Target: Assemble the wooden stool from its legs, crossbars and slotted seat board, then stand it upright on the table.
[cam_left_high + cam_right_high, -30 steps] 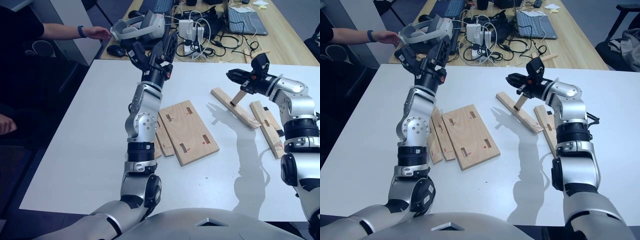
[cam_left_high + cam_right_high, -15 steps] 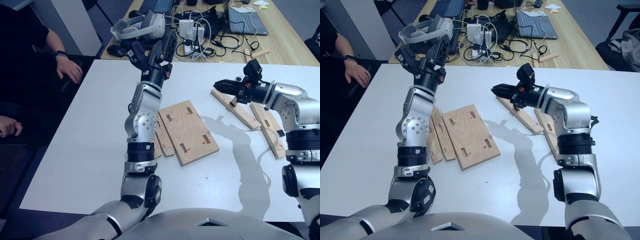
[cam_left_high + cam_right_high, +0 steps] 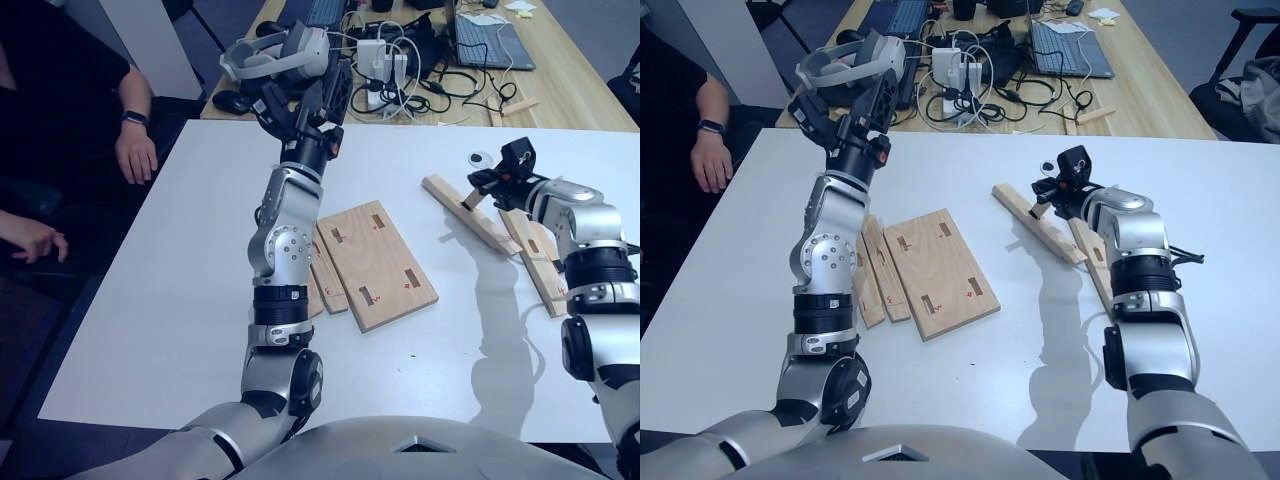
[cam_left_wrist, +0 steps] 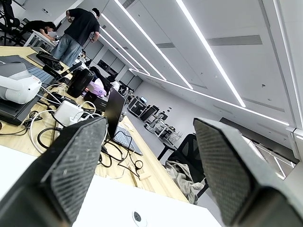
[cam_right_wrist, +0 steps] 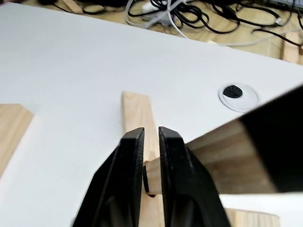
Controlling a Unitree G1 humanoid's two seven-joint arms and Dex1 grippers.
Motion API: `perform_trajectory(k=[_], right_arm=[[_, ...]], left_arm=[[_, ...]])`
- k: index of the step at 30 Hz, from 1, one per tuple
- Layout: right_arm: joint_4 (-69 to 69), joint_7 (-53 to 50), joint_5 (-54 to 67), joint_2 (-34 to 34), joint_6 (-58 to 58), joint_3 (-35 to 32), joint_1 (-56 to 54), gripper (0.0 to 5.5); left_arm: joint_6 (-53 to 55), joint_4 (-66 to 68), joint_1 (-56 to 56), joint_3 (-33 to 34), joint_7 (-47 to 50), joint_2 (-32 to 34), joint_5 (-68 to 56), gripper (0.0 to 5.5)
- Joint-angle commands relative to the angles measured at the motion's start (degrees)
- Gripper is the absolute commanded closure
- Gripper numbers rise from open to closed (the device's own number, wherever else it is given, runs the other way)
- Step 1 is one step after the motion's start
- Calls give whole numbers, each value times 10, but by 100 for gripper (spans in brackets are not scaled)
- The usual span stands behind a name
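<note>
Stool assembly has barely begun, by my reckoning: every piece but the short one standing on the long leg lies flat and separate on the white counter (image 3: 170, 300). The slotted seat board (image 3: 375, 262) is in the middle, its four slots showing, with nothing fitted into them. Two slats (image 3: 324, 276) lie side by side touching its left edge, partly behind the left arm. Over to the right, a long leg piece (image 3: 472, 217) lies at an angle, with a second leg piece (image 3: 538, 258) just beside it, nearer the right arm.

The right claw (image 3: 480, 188) is low over the long leg piece, its fingers (image 5: 128, 156) nearly together and close to a short wooden piece (image 5: 150, 171) whose lower end meets that leg. I cannot tell whether it is seated in a slot or only touching. The left claw (image 3: 303, 95) is raised high above the far side of the counter, pads well apart, holding nothing.

What is left looks like nearly all of it: joining legs and crossbars, fitting them into the seat, then standing it up.

For room, the right claw works near the counter's far edge, close to a round cable grommet (image 3: 481, 158); beyond that edge a desk of cables (image 3: 400, 60) crowds in. A wide stretch of counter in front of the seat board offers the best space for standing the stool.
</note>
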Motion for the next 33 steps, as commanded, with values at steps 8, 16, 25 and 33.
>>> perform_trajectory(k=[8, 16, 25, 33], right_arm=[[198, 12, 3, 5, -26, -59, -79, 496], [193, 24, -43, 2, -97, -30, -94, 476], [97, 78, -72, -38, -47, 3, -33, 327], [-65, 145, -58, -60, 73, 19, 64, 197]], left_arm=[[11, 0, -2, 0, 3, 6, 1, 212], [13, -1, -1, 2, 4, 8, 0, 212], [9, -7, 4, 3, 8, 3, -1, 212], [11, -17, 9, 6, 12, 2, -4, 212]])
